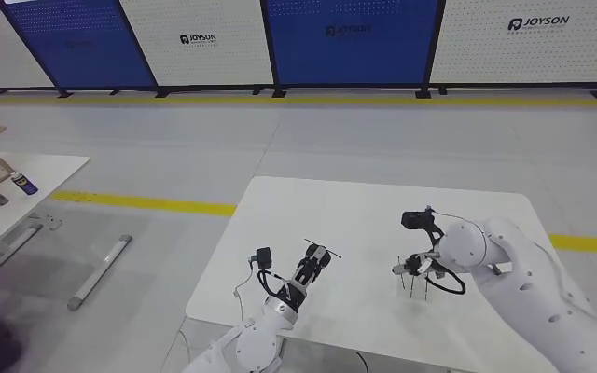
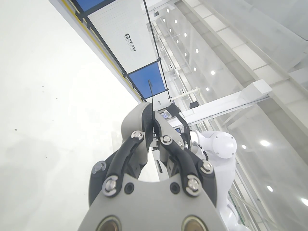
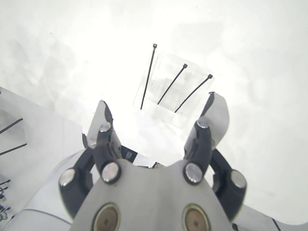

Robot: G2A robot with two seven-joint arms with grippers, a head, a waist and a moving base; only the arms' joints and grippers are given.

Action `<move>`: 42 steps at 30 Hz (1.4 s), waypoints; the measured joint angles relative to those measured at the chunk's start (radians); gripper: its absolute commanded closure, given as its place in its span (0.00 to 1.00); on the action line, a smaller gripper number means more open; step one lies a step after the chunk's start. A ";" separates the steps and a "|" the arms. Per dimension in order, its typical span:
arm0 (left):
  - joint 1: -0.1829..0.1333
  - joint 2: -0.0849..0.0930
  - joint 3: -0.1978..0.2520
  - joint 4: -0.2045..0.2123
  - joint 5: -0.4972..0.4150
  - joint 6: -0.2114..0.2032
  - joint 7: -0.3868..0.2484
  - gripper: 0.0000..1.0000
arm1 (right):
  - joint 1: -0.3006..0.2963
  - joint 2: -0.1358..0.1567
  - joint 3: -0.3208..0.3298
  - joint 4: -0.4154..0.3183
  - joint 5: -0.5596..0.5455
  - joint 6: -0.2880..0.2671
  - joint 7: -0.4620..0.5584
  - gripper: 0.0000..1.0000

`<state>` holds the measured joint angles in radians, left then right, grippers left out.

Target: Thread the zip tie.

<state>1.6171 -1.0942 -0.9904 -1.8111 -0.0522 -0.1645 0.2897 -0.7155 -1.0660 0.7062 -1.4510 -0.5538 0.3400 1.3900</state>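
Desk (image 1: 354, 210): a white top that carries both arms' work; the left arm is at its near edge and the right arm at its right side.
Left hand (image 2: 152, 112): raised over the near middle of the desk, with its two fingers pressed together on a zip tie.
Held zip tie (image 2: 150, 92): a thin black strip pinched between the pads. Its free length stands out past the fingertips, and the part inside the grip is hidden by the pads.
Right hand (image 3: 157, 99): fingers spread wide apart with nothing between them. It is low over the desk, well apart from the left hand.
Spare zip ties (image 3: 171, 85): three black ties stand upright in a row with their heads at the top, leaning slightly. They are just ahead of the right hand and framed by its open fingers.
Holder (image 3: 160, 82): what seems to be a clear block on the desk. The three ties rise from it, and its outline is faint against the white top.
In the way: in the top view, the right hand and its cable overlap the upper ends of the standing ties.
Side desk (image 1: 37, 172): a second white top well off to the left, with a small can (image 1: 23, 184) on it.
Floor: grey, crossed by a yellow line (image 1: 140, 200); a grey tube (image 1: 98, 272) lies on it beside the main desk.
Back wall: blue and white perforated panels (image 1: 350, 42).
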 measured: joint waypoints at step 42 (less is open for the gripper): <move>0.000 0.000 0.000 0.000 0.000 0.000 0.000 1.00 | 0.049 -0.097 -0.071 0.238 -0.026 0.000 0.000 0.82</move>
<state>1.6171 -1.0942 -0.9904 -1.8111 -0.0522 -0.1645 0.2897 -0.6668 -1.1626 0.6354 -1.2131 -0.5794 0.3400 1.3900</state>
